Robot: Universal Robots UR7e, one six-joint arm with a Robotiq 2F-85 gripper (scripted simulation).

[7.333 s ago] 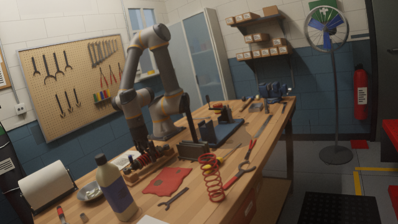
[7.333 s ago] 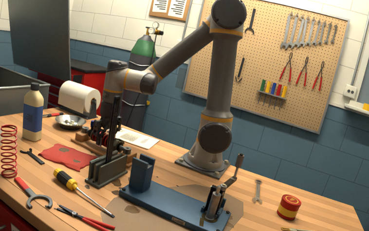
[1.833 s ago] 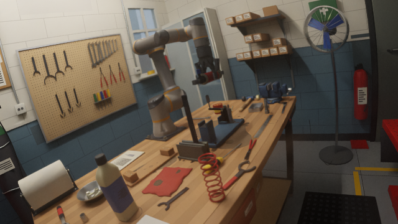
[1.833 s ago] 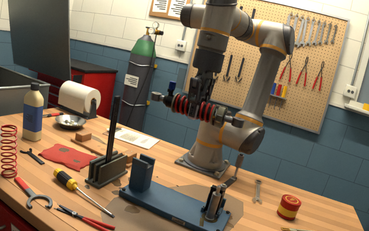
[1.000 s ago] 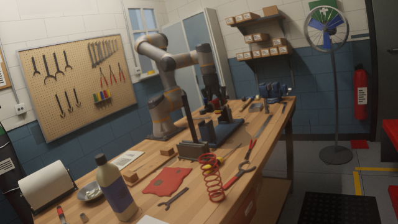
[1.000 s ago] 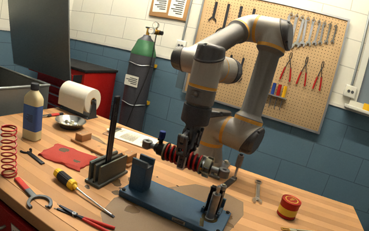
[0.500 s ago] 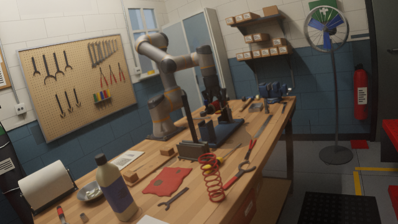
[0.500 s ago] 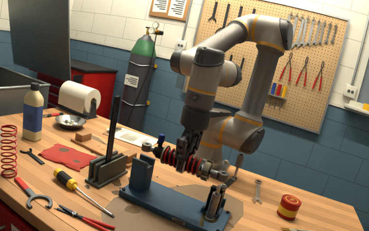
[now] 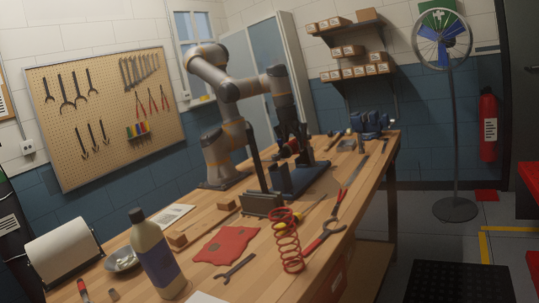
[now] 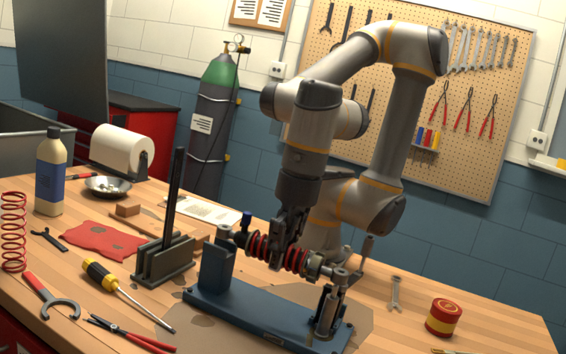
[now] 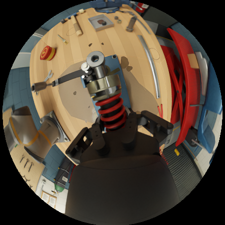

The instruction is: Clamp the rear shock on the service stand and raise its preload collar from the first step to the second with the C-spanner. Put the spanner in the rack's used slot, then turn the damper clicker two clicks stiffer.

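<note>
The rear shock with its red spring hangs level above the blue service stand, gripped around the spring by my closed gripper. Its brass-coloured preload collar sits near the eye end, which is just above the stand's clamp post. The other eye is over the blue cradle block. The red-handled C-spanner lies at the bench's front edge. The grey tool rack stands beside the stand with a black bar upright in it.
The pegboard with tools hangs behind the arm. A loose red spring, a screwdriver, pliers, a red rag, a small wrench and a red tin lie around the stand. A clamp lever sticks out sideways.
</note>
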